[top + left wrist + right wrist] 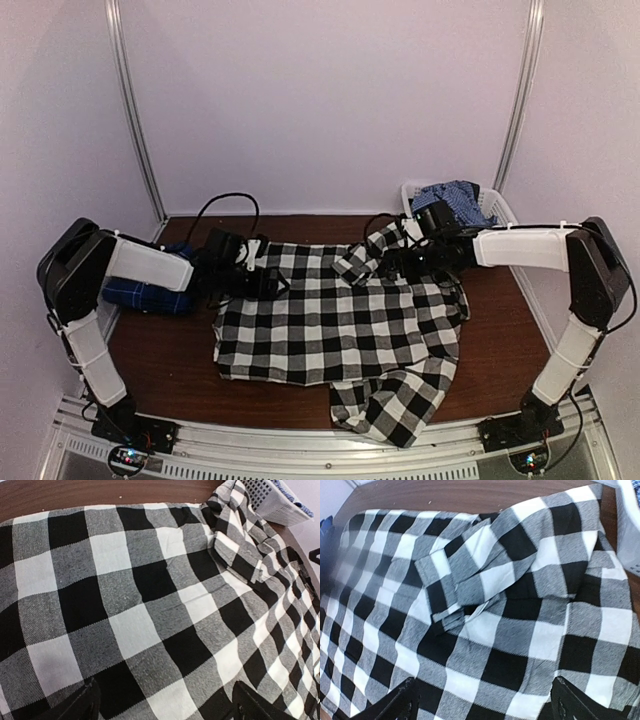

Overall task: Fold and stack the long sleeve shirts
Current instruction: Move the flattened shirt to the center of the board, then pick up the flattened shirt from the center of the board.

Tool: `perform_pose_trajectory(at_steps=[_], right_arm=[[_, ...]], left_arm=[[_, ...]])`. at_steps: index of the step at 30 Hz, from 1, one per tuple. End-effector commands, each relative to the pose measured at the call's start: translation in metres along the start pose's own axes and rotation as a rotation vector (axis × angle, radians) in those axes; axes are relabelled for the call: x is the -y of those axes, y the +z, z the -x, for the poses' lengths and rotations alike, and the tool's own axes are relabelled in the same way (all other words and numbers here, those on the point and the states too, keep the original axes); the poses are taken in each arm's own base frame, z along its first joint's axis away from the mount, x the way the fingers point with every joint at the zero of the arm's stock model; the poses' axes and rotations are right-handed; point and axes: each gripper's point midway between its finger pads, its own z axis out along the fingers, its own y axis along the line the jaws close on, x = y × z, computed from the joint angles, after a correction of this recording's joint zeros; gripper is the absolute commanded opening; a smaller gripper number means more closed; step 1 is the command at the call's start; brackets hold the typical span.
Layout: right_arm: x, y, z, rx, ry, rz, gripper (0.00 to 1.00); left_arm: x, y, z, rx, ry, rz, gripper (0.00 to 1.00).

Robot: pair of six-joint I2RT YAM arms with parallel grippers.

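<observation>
Black-and-white checked shirt point(340, 320) lies spread flat in the middle of the table point(160, 350), 1 sleeve folded over near its far right corner. Left gripper point(262, 282) hovers at the far left corner, right gripper point(400, 262) at the far right; both have jaws wide apart, holding nothing

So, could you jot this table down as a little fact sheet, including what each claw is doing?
main item: black-and-white checked shirt, mostly spread flat on the wooden table, one sleeve lying across its upper right
left gripper: open, over the shirt's upper left, holding nothing
right gripper: open, over the shirt near that sleeve, holding nothing
back right: white basket with blue checked cloth inside
left side: dark blue plaid cloth, lying by the left arm
</observation>
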Motion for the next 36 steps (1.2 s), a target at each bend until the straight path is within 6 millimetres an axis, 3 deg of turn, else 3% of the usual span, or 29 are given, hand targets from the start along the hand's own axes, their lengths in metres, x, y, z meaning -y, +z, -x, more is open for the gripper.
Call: perform_pose_trajectory(at_steps=[1,6,11,13,20,26,31,36], right_arm=[[-0.026,-0.017,-0.043,-0.095,-0.066,-0.027,0.92],[-0.072,-0.055,-0.111,-0.2,-0.164,0.006,0.94],[-0.117,-0.099,-0.161,-0.241,-0.238,0.099,0.95],[-0.122,-0.112,-0.175,-0.26,-0.247,0.116,0.95],[-0.073,-0.121,-0.214,-0.341,-0.13,-0.061,0.92],[-0.055,-0.119,-0.242,-0.409,-0.067,-0.104,0.85],[-0.05,-0.112,-0.255,-0.428,-0.072,-0.094,0.72],[-0.054,-0.104,-0.267,-0.477,-0.113,-0.061,0.46]], left_arm=[[0.02,-0.029,0.007,0.058,0.025,-0.085,0.92],[0.035,-0.053,-0.022,0.024,0.056,-0.082,0.92],[0.025,-0.068,-0.043,-0.026,-0.001,-0.019,0.91],[0.023,-0.07,-0.049,-0.042,-0.01,-0.008,0.9],[0.035,-0.093,-0.079,-0.142,0.02,0.034,0.88],[0.06,-0.126,-0.108,-0.209,0.053,0.031,0.86],[0.069,-0.142,-0.129,-0.24,0.077,0.023,0.84],[0.076,-0.138,-0.142,-0.283,0.117,0.032,0.8]])
